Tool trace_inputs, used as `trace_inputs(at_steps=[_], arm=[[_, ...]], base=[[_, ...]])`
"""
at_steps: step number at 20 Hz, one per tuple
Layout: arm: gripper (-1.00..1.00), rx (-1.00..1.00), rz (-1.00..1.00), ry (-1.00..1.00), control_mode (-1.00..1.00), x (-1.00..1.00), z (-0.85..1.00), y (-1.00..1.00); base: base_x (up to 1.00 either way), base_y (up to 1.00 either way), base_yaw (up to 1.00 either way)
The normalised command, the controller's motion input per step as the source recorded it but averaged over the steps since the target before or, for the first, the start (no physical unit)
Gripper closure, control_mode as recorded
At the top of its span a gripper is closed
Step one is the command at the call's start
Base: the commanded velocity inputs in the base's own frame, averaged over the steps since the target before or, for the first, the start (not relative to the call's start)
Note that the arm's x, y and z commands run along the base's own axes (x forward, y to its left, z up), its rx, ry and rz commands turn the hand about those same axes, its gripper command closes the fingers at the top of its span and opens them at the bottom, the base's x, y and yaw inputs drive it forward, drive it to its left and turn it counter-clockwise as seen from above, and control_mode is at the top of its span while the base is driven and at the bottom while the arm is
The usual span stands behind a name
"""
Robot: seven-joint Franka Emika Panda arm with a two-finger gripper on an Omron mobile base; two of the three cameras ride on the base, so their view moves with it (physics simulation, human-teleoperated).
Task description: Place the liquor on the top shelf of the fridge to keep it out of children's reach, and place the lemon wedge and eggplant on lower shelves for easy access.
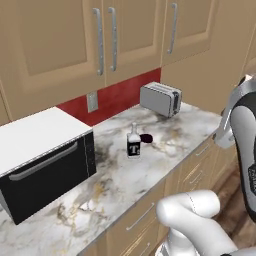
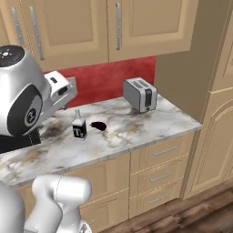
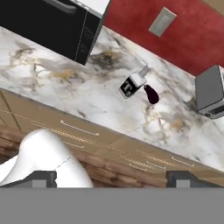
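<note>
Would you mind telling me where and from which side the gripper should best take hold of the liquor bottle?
Probably the square body of the liquor, across its flat sides, approached from the counter's front edge: it stands upright, its neck is narrow, and the eggplant lies close on the toaster side. The gripper is open.

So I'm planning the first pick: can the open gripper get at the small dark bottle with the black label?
Probably yes: the liquor bottle stands upright on open marble, only the eggplant close beside it.

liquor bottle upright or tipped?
Upright: the liquor stands on its base on the counter, cap up, with the eggplant beside it.
</note>
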Motion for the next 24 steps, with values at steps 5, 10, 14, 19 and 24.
trace_inputs(at_steps=[5,10,14,19,24], arm=[[-1.0,0.03,0.04,0.01,-1.0,0.75,-0.36,0.03],[-1.0,0.07,0.0,0.0,-1.0,0.7,-0.34,0.02],[-1.0,0.1,0.0,0.0,-1.0,0.45,-0.34,0.09],[-1.0,0.27,0.02,-0.02,-1.0,0.19,-0.31,0.03],[-1.0,0.32,0.03,-0.04,-1.0,0.08,-0.35,0.0]], base=[[0.0,0.0,0.0],[0.0,0.0,0.0],[0.0,0.0,0.0],[0.0,0.0,0.0],[0.0,0.0,0.0]])
